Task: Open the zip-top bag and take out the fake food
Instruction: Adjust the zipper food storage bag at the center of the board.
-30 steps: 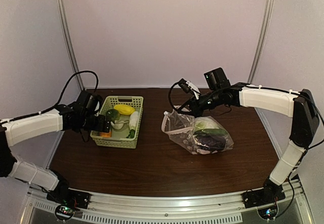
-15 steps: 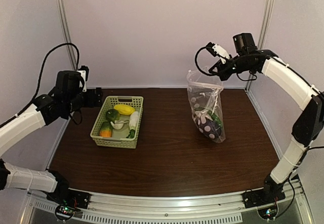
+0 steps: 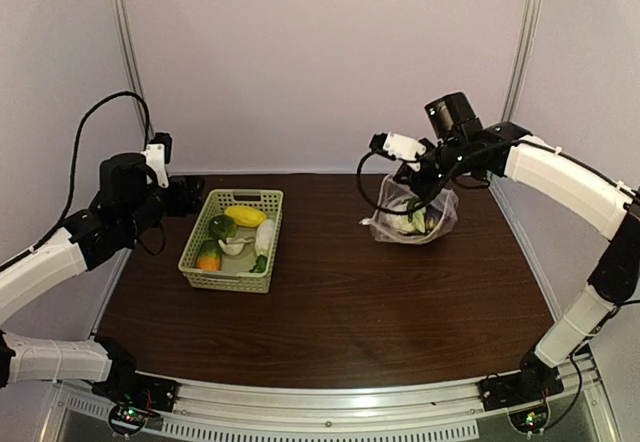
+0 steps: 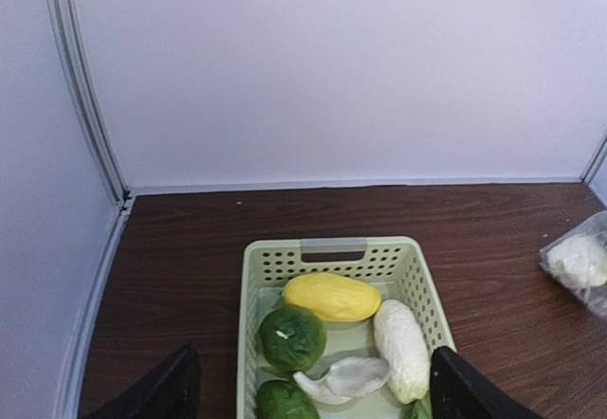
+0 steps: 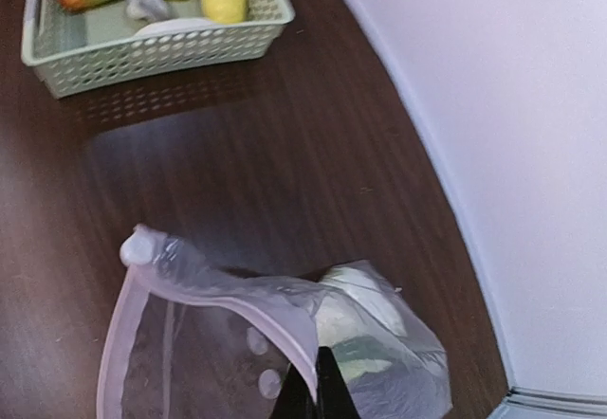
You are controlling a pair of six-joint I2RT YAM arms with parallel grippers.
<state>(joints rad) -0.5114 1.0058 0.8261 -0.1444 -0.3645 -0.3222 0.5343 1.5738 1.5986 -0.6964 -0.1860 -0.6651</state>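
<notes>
pale green lattice basket [image 3: 228, 278] on dark wood table [image 3: 340, 307], left side; pale walls [image 3: 320, 62] behind.

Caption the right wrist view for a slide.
Right gripper pinching the open zip-top bag by its rim, fake food inside, basket beyond.

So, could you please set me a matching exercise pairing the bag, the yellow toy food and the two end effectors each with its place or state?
Things:
1. zip-top bag
2. yellow toy food
3. left end effector
4. right end effector

Places or states:
A. open, holding nothing
B. lying in the pale green basket
C. shut on the bag's edge
D. has a whitish piece inside

Pairs: 1-D, 2-B, 3-A, 4-C.
</notes>
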